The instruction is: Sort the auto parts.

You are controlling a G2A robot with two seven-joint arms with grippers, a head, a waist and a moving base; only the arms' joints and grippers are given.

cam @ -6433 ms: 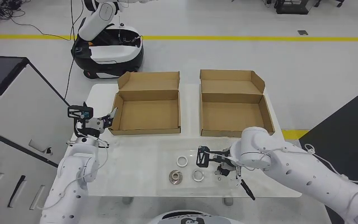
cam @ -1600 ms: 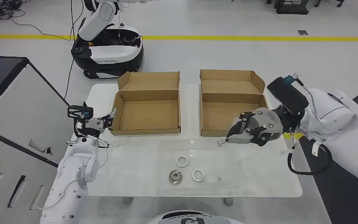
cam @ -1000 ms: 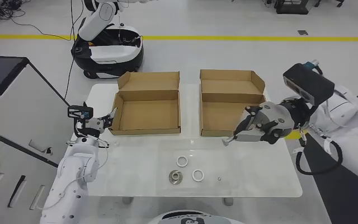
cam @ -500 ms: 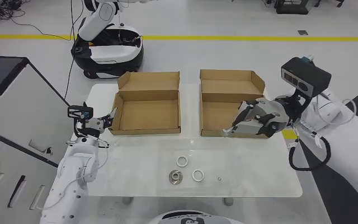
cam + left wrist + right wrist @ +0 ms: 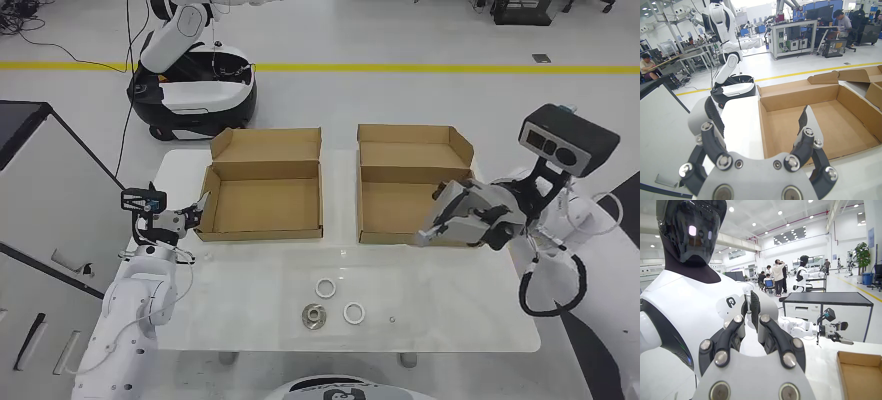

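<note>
Hovering above right box's (image 5: 415, 160) front edge, right pincer (image 5: 424, 236) grips bolt (image 5: 748, 306).

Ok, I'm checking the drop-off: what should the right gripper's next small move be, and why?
Probably carry the right gripper a little farther in over the open brown cardboard box on the right before releasing. It is shut on a small silver threaded bolt, and in the top view it seems to hang about over the box's front wall, so a drop here might miss.
</note>
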